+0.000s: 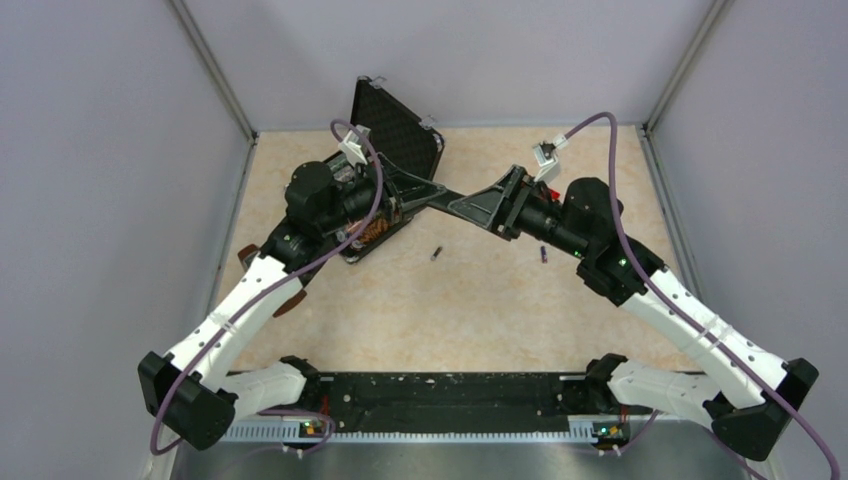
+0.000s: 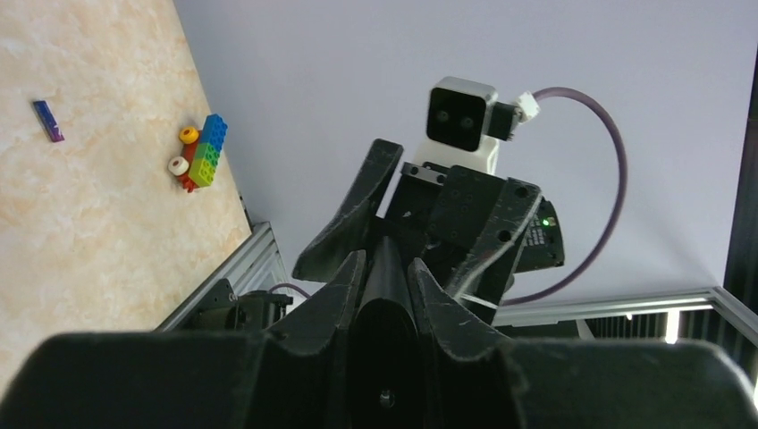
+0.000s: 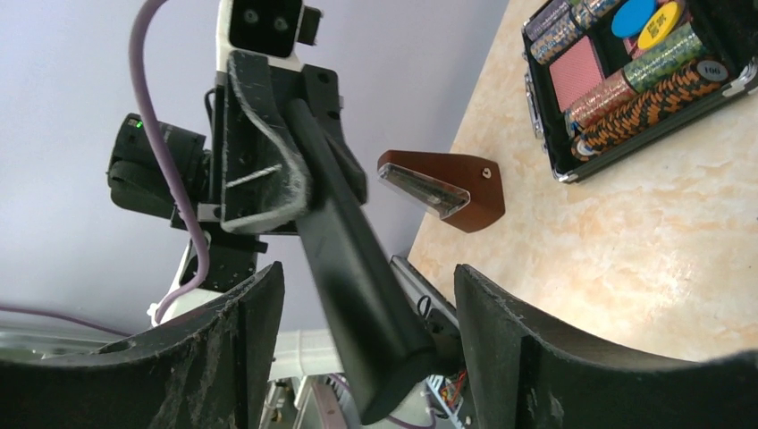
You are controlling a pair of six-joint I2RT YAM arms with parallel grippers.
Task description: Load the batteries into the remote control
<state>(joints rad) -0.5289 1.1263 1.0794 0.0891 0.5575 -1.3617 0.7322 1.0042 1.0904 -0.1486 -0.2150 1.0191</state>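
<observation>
Left gripper (image 2: pixel 384 259) clamps the remote control (image 3: pixel 340 223) mid-air. Right gripper (image 3: pixel 366 273) gapes around its free end. If the left releases early, it drops beside the batteries (image 1: pixel 436 254) lying nearer.

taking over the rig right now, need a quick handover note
Left gripper: shut on the remote, holding it up off the table.
Right gripper: open, fingers either side of the remote's free end, not gripping it.
Batteries: both loose on the table, one near the centre, the other to its right.
Done: remote is lifted. Whether its battery recess is open cannot be seen.
Left: pick up each battery and seat both in the remote.
</observation>
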